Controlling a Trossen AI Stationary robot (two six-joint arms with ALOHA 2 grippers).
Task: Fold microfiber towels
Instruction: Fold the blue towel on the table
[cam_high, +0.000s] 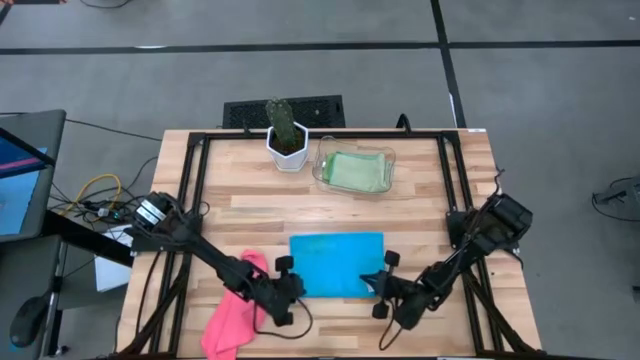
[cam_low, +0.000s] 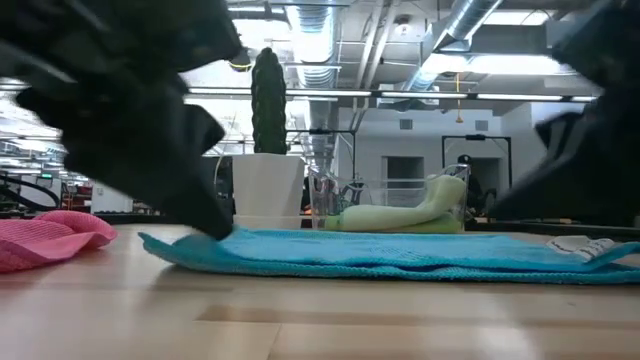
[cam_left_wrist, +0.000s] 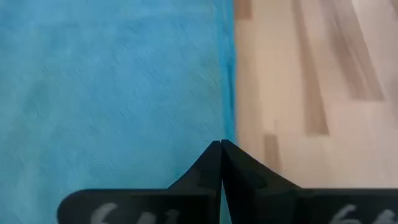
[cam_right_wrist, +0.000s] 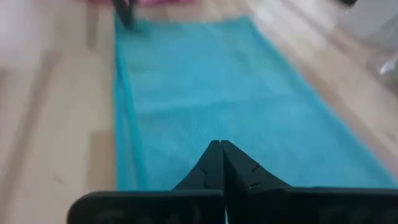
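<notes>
The turquoise towel (cam_high: 337, 264) lies spread flat near the middle of the front edge of the wooden surface (cam_high: 420, 205), its long sides running parallel to that edge. The left gripper (cam_high: 290, 288) is down at the towel's front left corner, and in the left wrist view its jaws are pressed together to a single point right at the towel's side hem (cam_left_wrist: 227, 93), pinching the cloth there. The right gripper (cam_high: 381, 288) is down at the front right corner, and the right wrist view shows its jaws likewise closed to a point on the blue cloth (cam_right_wrist: 211, 106). In the low view the towel (cam_low: 400, 255) lies low on the surface, with both dark arms reaching down to its two ends. The pink towel (cam_high: 234, 310) lies crumpled at the front left corner of the surface, just beside the left arm and apart from the blue one. Light green towels (cam_high: 355, 172) rest in a clear plastic tray (cam_high: 322, 160) near the back edge, and just beside the tray stands a cactus (cam_high: 283, 122) in a white pot (cam_high: 288, 152).
</notes>
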